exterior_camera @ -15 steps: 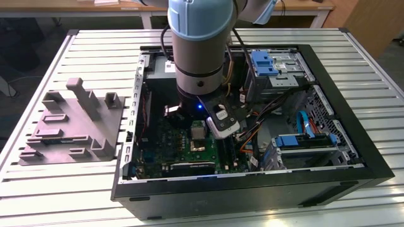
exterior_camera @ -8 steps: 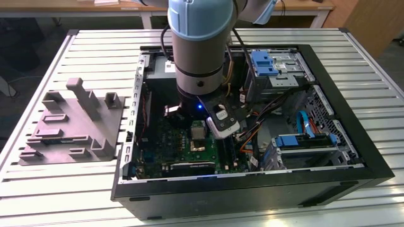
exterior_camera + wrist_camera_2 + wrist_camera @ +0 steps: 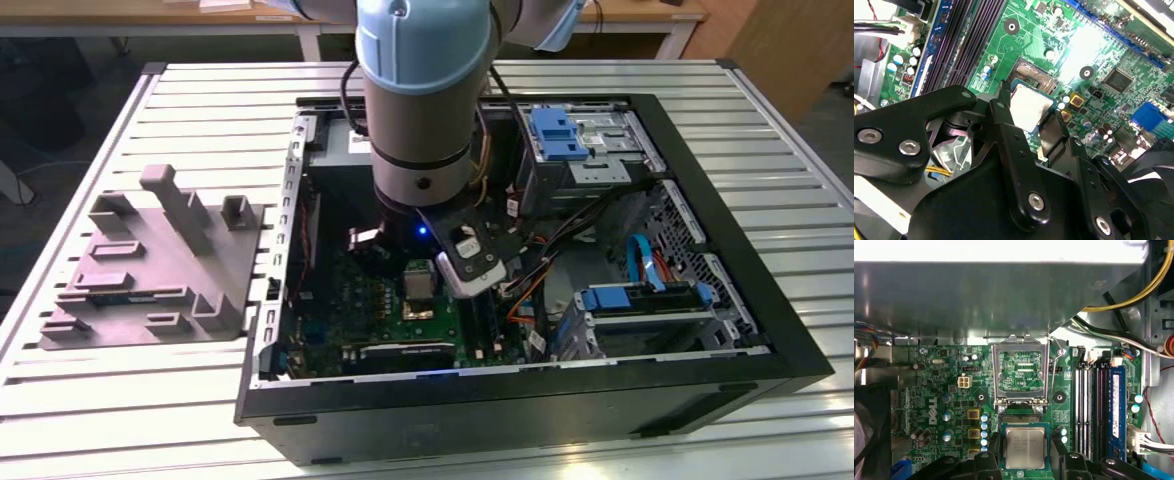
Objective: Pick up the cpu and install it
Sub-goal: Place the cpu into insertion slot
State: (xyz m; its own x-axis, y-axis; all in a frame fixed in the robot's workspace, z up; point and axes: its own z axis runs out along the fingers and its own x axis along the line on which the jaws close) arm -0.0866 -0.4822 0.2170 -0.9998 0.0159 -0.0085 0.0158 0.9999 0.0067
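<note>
The cpu is a small flat square with a silvery metal top and a thin green rim. You have it between the fingers of the hand, low over the green board. It is at the socket, just beside the hinge of the metal flap, which stands swung open. In the second wrist view part of the dark socket bed shows beyond the chip's far edge. You cannot tell from these pictures whether the cpu is touching the socket or hanging just above it.

The hand is a little under half open. One black finger lies against each of two opposite edges of the cpu and nothing covers its top, so it looks gripped by the rim.

Judge it as light and stiff, but delicate. The underside and the socket's contacts would likely be harmed by any skewed or forced contact, and the smooth metal offers little friction. The two side edges are the sensible place to hold it, with the chip flat and square to the socket.

Around it, the memory slots run alongside the socket, and yellow and black cables hang near the case wall. In the exterior view the arm reaches down into the open computer case. The case lies on the slatted counter, with a grey parts holder well apart on the exterior view's left.
</note>
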